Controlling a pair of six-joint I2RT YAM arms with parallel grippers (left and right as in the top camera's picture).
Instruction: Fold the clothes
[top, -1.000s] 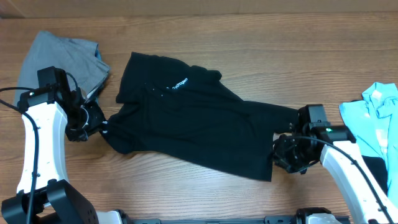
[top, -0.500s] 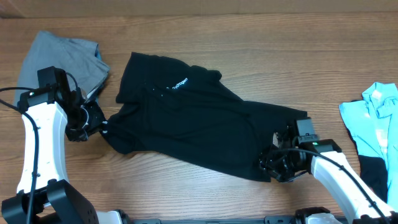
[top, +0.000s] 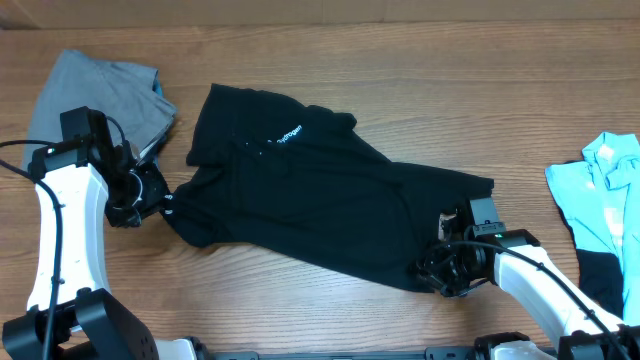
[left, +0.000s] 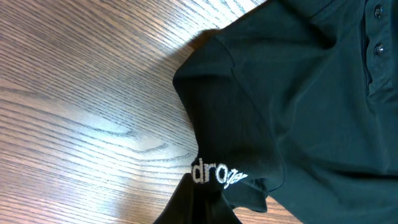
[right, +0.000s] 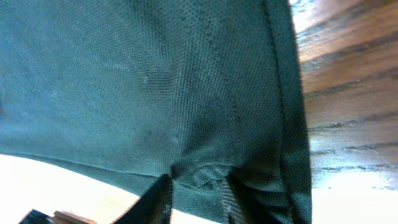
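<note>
At the black shirt's (top: 320, 190) hem, right hand (top: 435, 274) is closing.

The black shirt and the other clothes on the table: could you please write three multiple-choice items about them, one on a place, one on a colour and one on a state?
1. Where does the grey garment lie on the table?
A. at its far left
B. at its right edge
C. at its middle

2. What colour is the lettering on the black shirt?
A. red
B. white
C. yellow

3. What is the left hand doing?
A. hanging open
B. gripping a light-blue garment
C. gripping the shirt's sleeve

Answers: 1 A, it lies bunched in the upper left corner; 2 B, the small word reads pale on black; 3 C, the sleeve's cloth runs into the closed hand.
</note>
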